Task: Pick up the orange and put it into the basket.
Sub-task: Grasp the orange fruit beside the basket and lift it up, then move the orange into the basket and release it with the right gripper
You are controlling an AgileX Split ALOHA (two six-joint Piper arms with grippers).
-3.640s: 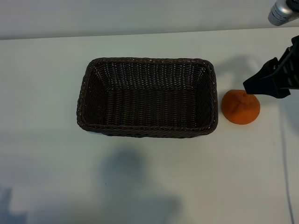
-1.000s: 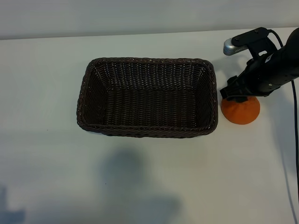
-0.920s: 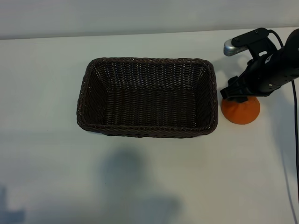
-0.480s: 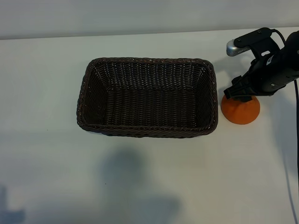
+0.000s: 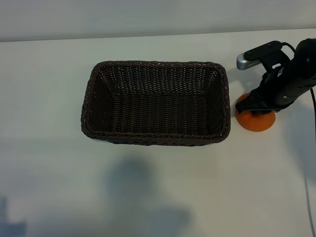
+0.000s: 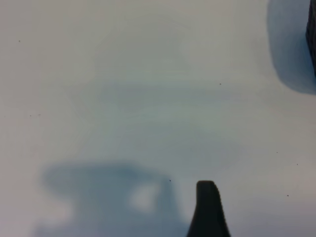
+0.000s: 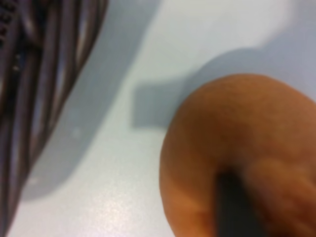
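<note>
At three o'clock of the basket, my right gripper sits down over the orange, fingers pinching it for the lift, while my left gripper idles spread.

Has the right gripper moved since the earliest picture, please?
Yes. The right gripper has come in from the view's right edge, toward the basket, and down onto the orange.

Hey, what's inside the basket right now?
Nothing shows inside the basket: its woven floor and walls are bare. The orange sits outside on the table, under the right gripper. Only the near wall's inner face is hidden.
</note>
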